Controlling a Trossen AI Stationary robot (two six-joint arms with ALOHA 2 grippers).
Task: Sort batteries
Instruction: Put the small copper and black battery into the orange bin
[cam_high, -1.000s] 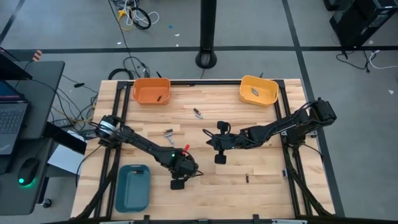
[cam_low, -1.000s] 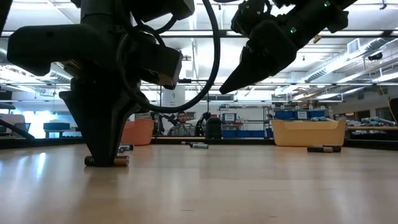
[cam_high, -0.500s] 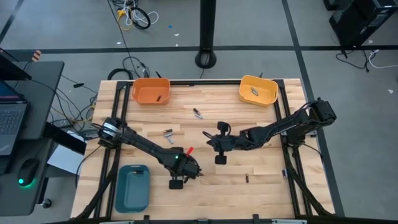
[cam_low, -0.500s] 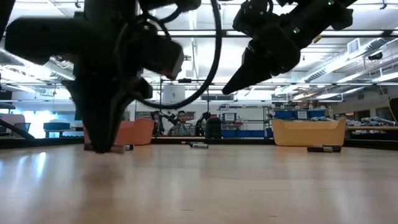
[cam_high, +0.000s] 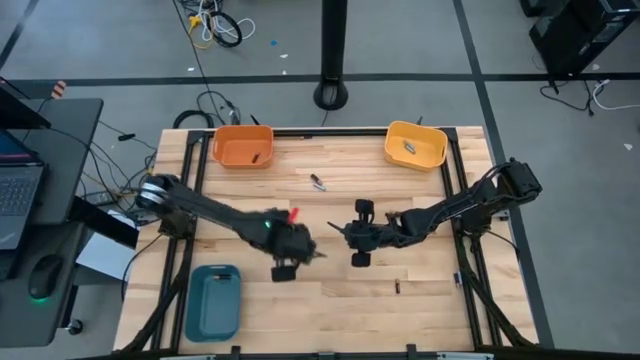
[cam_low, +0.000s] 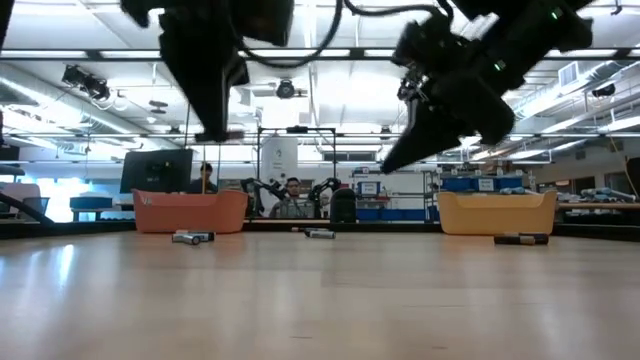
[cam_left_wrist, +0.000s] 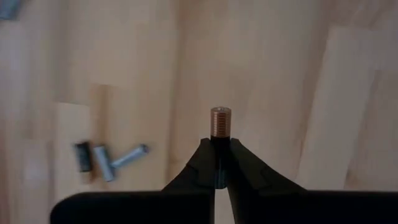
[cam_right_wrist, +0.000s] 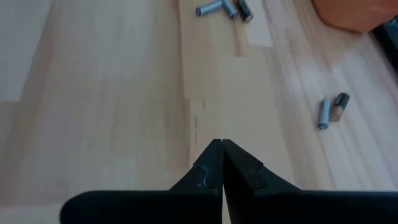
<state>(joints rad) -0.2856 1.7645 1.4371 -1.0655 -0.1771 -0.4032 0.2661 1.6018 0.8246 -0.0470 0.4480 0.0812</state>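
Note:
My left gripper (cam_high: 312, 253) hangs above the middle of the table, shut on a small battery (cam_left_wrist: 220, 121) with a copper-coloured end; it shows high up in the low view (cam_low: 215, 125). My right gripper (cam_right_wrist: 222, 144) is shut on nothing and hovers over bare wood just right of it (cam_high: 335, 230). Loose batteries lie flat on the table: a cluster (cam_left_wrist: 106, 158), which also shows in the right wrist view (cam_right_wrist: 224, 7), a pair (cam_right_wrist: 329, 111) and a tiny one (cam_high: 397, 287). One battery lies in the orange tray (cam_high: 243, 146) and one in the yellow tray (cam_high: 416, 145). My left gripper pinches the battery between its two fingertips (cam_left_wrist: 205, 155), coming from above and pointing down. The battery's dark end sits between the fingers, and its copper-coloured end (cam_left_wrist: 220, 113) sticks out beyond them. It is lifted clear of the table.
A teal tray (cam_high: 213, 300) sits at the near left corner, and the orange and yellow trays at the far edge. Another pair of batteries (cam_high: 318, 182) lies toward the far middle. Bare wood stretches along the near edge. Beyond the table, people sit at desks (cam_low: 292, 195).
My left gripper, which stood on the table around the battery, has risen well above it and shifted a little toward the far edge, lifting the battery clear. My right gripper has sunk a little and drifted slightly right.

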